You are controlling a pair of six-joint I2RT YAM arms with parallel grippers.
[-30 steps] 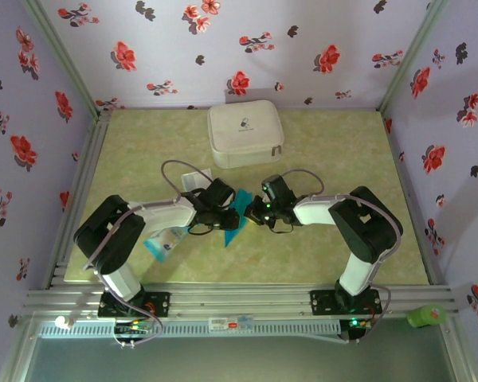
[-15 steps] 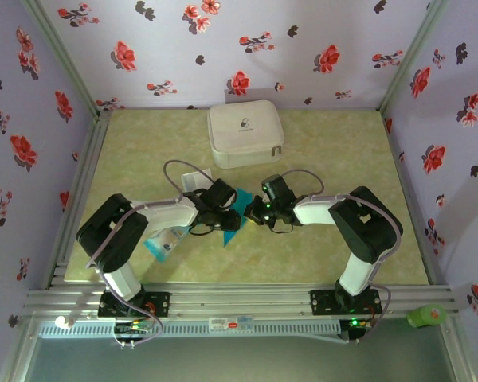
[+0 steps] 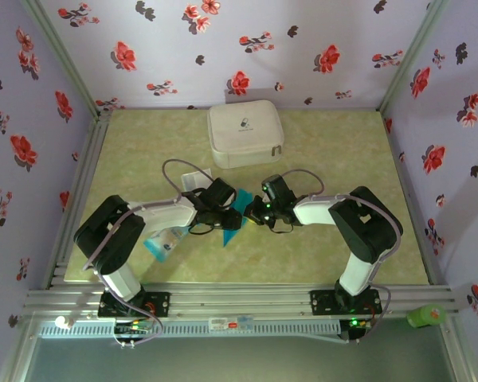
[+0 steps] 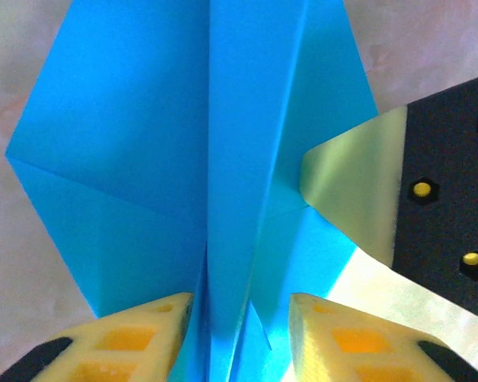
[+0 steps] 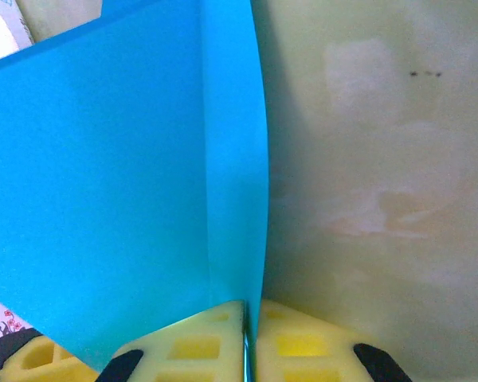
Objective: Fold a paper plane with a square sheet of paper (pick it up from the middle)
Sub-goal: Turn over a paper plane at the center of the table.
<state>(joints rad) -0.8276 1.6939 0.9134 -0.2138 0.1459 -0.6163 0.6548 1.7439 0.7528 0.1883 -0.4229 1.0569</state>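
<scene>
The bright blue partly folded paper sheet [image 3: 233, 233] lies in the middle of the top view on the pale green marbled tabletop [image 3: 342, 159], between the two arms' tips. In the left wrist view the sheet [image 4: 143, 159] shows diagonal creases and a raised central ridge running up the frame. The left claw [image 4: 241, 306] straddles that ridge at the bottom edge. Its yellow lattice fingers [image 4: 143, 334] stand narrowly apart, with a gap on each side and no clear pinch. In the right wrist view the right claw [image 5: 245, 306] is closed tight on a standing fold of the sheet [image 5: 103, 199], its two pads meeting at bottom centre with the paper edge between them. The paper looks very light, thin and limp away from its creases. It probably slides easily on the smooth surface and would crumple or tear under a hard pull. The doubled ridge looks like its stiffest part, so the best hold is likely low on that central fold, gripped gently.
</scene>
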